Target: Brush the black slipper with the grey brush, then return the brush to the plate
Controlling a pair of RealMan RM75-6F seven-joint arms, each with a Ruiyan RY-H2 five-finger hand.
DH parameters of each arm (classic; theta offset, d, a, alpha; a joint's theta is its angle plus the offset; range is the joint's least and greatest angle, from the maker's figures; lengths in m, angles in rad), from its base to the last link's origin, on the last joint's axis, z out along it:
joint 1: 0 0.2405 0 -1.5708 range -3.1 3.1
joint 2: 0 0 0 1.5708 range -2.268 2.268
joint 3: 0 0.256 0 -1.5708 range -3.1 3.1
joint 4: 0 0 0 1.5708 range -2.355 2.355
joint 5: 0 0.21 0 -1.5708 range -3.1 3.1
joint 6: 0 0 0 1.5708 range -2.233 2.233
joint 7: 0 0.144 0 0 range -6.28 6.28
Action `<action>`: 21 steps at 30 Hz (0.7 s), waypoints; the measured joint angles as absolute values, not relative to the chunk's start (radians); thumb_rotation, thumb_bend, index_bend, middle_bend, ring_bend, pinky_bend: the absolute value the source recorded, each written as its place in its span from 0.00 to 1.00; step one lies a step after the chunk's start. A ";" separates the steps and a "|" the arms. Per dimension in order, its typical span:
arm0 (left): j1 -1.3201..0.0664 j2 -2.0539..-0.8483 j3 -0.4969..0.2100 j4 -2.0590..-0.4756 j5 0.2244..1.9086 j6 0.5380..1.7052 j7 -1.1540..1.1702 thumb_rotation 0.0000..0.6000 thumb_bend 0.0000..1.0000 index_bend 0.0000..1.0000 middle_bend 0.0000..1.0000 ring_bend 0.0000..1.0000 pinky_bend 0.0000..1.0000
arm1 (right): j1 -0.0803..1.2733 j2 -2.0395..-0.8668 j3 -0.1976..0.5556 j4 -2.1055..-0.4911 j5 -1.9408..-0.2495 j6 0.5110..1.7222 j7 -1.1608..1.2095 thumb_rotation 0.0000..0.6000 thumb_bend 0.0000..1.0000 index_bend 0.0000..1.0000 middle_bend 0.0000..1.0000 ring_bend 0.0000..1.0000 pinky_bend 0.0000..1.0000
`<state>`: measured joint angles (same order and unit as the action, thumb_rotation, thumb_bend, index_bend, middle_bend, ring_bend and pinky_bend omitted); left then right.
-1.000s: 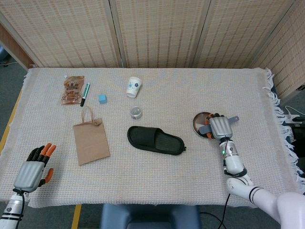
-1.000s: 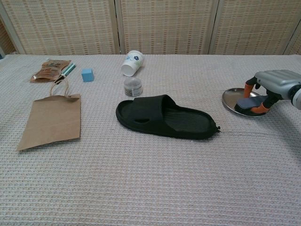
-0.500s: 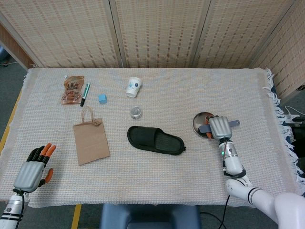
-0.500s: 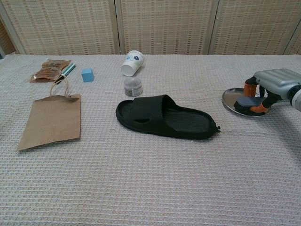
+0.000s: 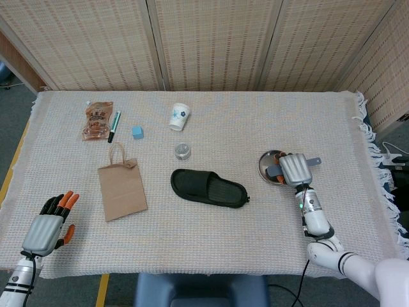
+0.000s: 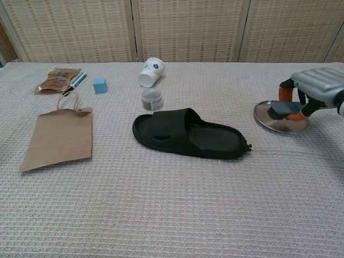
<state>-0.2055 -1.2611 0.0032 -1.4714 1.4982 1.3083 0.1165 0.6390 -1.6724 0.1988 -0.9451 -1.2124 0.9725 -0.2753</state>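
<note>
Our right hand (image 6: pixel 318 87) has lifted the grey bristle brush (image 6: pixel 284 110) just clear of the round silver metal plate (image 6: pixel 269 121), fingers grasping it. The black rubber slipper (image 6: pixel 189 134) lies mid-surface. Left hand (image 5: pixel 46 225) released.

Black slipper (image 6: pixel 191 133) lies flat mid-table; grey brush (image 6: pixel 284 109) held above the plate (image 6: pixel 269 119).

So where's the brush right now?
The brush is on the right of the table, held in the right robot hand just above the metal plate, right of the black slipper.
</note>
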 measured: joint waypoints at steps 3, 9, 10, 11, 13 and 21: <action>-0.234 -1.264 -0.002 -1.485 1.511 1.283 0.132 1.00 0.52 0.00 0.00 0.00 0.08 | 0.641 -1.657 0.204 -0.968 -1.203 0.972 -0.306 1.00 0.28 0.79 0.54 0.52 0.61; -0.322 -1.273 -0.021 -1.541 1.520 1.176 0.172 1.00 0.52 0.00 0.00 0.00 0.08 | 0.646 -1.631 0.223 -1.016 -1.169 0.980 -0.387 1.00 0.28 0.79 0.54 0.52 0.61; -0.338 -1.278 -0.024 -1.551 1.521 1.158 0.178 1.00 0.52 0.00 0.00 0.00 0.08 | 0.647 -1.627 0.226 -1.024 -1.162 0.981 -0.402 1.00 0.28 0.79 0.54 0.52 0.61; -0.359 -1.286 -0.029 -1.562 1.524 1.134 0.184 1.00 0.52 0.00 0.00 0.00 0.08 | 0.649 -1.621 0.230 -1.036 -1.149 0.981 -0.421 1.00 0.28 0.79 0.54 0.52 0.61; -0.392 -1.300 -0.036 -1.574 1.526 1.097 0.186 1.00 0.53 0.00 0.00 0.00 0.08 | 0.651 -1.611 0.235 -1.058 -1.133 0.979 -0.443 1.00 0.28 0.79 0.54 0.52 0.61; -0.553 -1.419 -0.091 -1.548 1.540 0.969 0.157 1.00 0.58 0.00 0.00 0.00 0.08 | 0.661 -1.573 0.238 -1.132 -1.099 0.968 -0.498 1.00 0.28 0.79 0.54 0.52 0.61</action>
<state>-0.5533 -1.4190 -0.0908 -1.5477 1.5403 0.9692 0.1571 0.6614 -1.5734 0.2379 -1.1320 -1.0988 0.9680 -0.4976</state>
